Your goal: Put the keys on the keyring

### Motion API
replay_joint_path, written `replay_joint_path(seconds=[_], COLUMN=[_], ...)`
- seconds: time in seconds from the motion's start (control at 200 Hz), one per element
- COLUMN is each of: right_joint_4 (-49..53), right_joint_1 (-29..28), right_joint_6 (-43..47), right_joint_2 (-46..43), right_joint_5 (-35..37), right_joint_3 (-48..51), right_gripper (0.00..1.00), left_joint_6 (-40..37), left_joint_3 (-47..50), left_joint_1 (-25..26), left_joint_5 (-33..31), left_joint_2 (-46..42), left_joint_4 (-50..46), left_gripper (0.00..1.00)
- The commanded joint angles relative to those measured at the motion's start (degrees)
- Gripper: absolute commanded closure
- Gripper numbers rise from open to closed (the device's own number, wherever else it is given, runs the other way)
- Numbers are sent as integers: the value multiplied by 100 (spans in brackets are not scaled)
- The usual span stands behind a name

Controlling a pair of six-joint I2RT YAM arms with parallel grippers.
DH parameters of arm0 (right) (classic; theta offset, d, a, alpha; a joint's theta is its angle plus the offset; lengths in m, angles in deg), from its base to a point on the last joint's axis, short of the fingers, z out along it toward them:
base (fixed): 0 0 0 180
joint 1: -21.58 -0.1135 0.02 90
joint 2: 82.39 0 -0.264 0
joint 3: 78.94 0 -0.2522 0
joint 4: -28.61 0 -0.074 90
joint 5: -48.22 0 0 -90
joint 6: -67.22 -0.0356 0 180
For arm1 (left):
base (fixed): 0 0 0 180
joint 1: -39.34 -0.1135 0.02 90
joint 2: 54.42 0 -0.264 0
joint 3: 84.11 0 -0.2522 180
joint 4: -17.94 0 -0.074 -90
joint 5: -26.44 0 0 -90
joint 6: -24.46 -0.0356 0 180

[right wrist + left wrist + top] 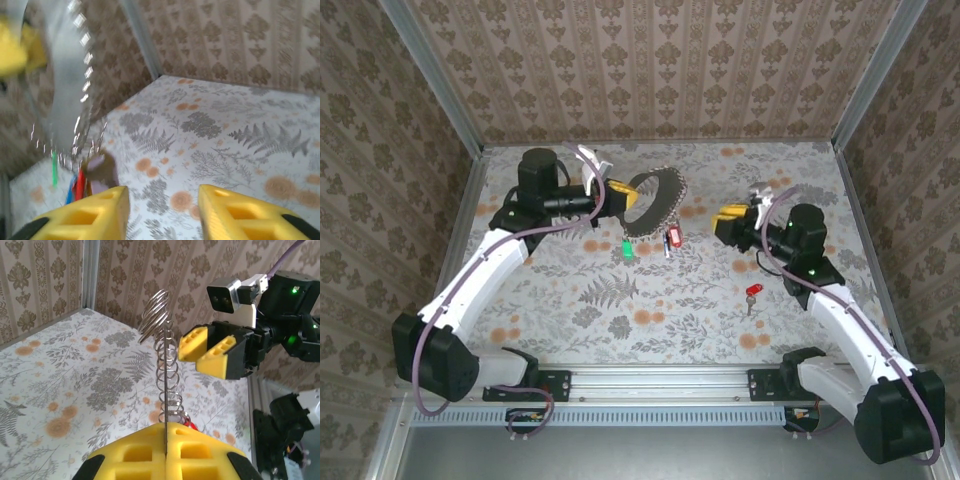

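Note:
The keyring (653, 205) is a silvery coiled loop held upright above the table, with my left gripper (618, 195) shut on its left side. In the left wrist view the yellow fingers (200, 452) pinch the loop's flat band, and the gripper (165, 427) has no gap. Green (627, 249) and red (672, 237) keys hang from the loop's lower edge. Another red key (752, 293) lies loose on the table. My right gripper (726, 222) stands open just right of the loop with nothing between its fingers (235, 212). The loop (70, 95) and hanging keys (79, 184) look blurred at its left.
Patterned walls enclose the floral table on three sides, with metal corner posts (438, 75). The right arm's camera and wrist (250, 315) face the left gripper closely. Open table surface (620, 300) lies in front of the loop.

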Motion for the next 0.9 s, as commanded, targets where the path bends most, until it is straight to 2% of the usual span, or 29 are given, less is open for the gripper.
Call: replay_joint_path(seconds=[0.0, 0.09, 0.195, 0.315, 0.41, 0.76, 0.79, 0.895], right_joint_4=[-201, -820, -1868, -2362, -2860, -3396, -3509, -3759], right_joint_1=[-848, -1591, -2081, -2662, -2900, -3135, -3148, -3151], right_joint_6=[2068, 2998, 3007, 3294, 3338, 3376, 3333, 3199], right_joint_2=[-353, -377, -170, 125, 403, 1115, 1163, 1312], right_joint_5=[130, 960, 1726, 2306, 2651, 2730, 2753, 2781], right_joint_3=[239, 655, 982, 1021, 1074, 933, 949, 969], right_gripper=[66, 70, 73, 74, 74, 75, 75, 75], left_joint_6=[-1017, -1200, -1413, -1507, -1578, -1669, -1687, -1750], left_joint_3=[-613, -841, -1085, -1418, -1594, -1981, -2027, -2156], left_joint_1=[27, 40, 54, 61, 57, 58, 221, 247], left_joint_5=[184, 286, 324, 313, 328, 208, 199, 157], left_joint_2=[44, 97, 208, 382, 469, 625, 637, 689], left_joint_4=[-1164, -1391, -1706, -2093, -2286, -2567, -2611, -2791], left_gripper=[100, 100, 100, 100, 100, 100, 100, 100])
